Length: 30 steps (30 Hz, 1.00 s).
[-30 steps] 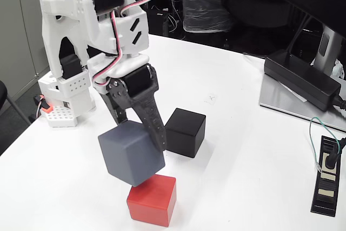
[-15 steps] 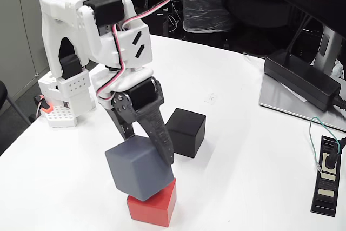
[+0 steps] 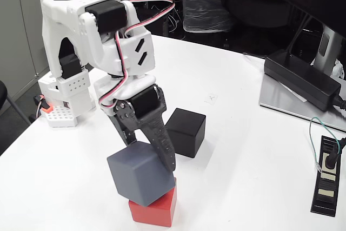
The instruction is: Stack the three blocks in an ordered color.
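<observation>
Gripping blue-grey block (image 3: 140, 173) atop red block (image 3: 157, 209)

The blue-grey block (image 3: 141, 173) hides most of the red block (image 3: 155, 211).

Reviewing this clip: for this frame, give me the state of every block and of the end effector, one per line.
Blue-grey block: held in the end effector, tilted, its lower edge on the red block.
Red block: on the table, at the bottom, partly covered by the blue-grey block.
Black block: on the table, upright, apart from the other two, not stacked.
End effector: shut on the blue-grey block, pointing down.
</observation>
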{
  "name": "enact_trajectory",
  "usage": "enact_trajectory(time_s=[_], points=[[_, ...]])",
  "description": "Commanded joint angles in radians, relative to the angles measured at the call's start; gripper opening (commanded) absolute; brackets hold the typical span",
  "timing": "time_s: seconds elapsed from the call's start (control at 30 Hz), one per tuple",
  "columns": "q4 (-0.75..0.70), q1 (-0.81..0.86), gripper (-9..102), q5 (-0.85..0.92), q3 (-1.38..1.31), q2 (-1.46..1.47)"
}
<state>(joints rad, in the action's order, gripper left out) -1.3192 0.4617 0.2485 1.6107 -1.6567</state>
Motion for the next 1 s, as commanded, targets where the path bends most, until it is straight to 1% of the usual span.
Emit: enact_trajectory(time_s=[0.0,0.13,0.23,0.3,0.53,0.67,0.77,0.97], points=[[0.009,-0.009,0,0.006,0.005,0.014],[0.009,-0.009,0,0.006,0.005,0.014],[0.009,-0.009,3,0.008,0.005,0.014],[0.009,-0.011,7,0.008,0.006,0.014],[0.009,-0.011,28,0.008,0.018,0.014],[0.009,-0.011,36,0.008,0.018,0.014],[0.011,-0.011,38,0.008,0.018,0.014],[0.011,-0.011,38,0.008,0.009,0.014]])
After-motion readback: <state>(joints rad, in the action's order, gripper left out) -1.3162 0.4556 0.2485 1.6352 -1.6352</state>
